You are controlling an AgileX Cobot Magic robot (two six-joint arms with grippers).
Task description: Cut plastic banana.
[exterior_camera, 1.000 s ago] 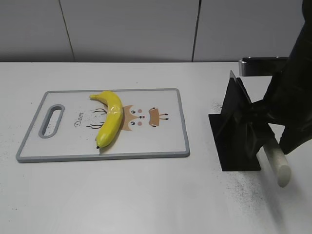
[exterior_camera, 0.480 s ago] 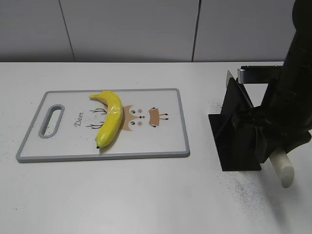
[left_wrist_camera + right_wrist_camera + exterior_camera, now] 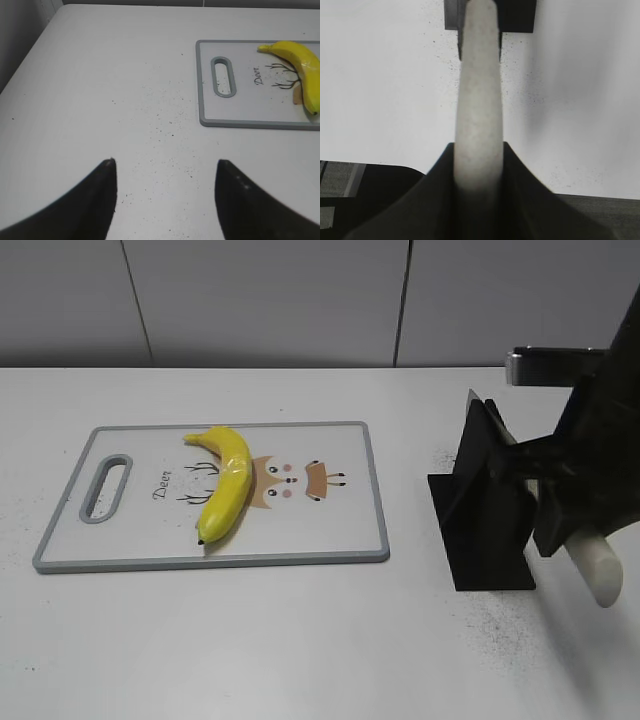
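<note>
The plastic banana (image 3: 228,485), yellow and curved, lies on the white cutting board (image 3: 330,530) at the left; the left wrist view also shows it (image 3: 300,65) on the board (image 3: 240,117). My right gripper (image 3: 575,530) is shut on the pale handle (image 3: 598,575) of a knife, whose metal blade (image 3: 550,365) sticks out behind the black knife stand (image 3: 485,510). In the right wrist view the handle (image 3: 479,90) runs up between my fingers (image 3: 479,145). My left gripper (image 3: 165,162) is open and empty over bare table, left of the board.
The board has a grey rim, a handle slot (image 3: 105,485) at its left end and a deer drawing. Dark specks (image 3: 500,625) dot the white table around the stand. A grey wall stands behind the table.
My right gripper has moved right and slightly up with the knife; the blade has slid right and risen behind the stand. The banana and board have not moved.
</note>
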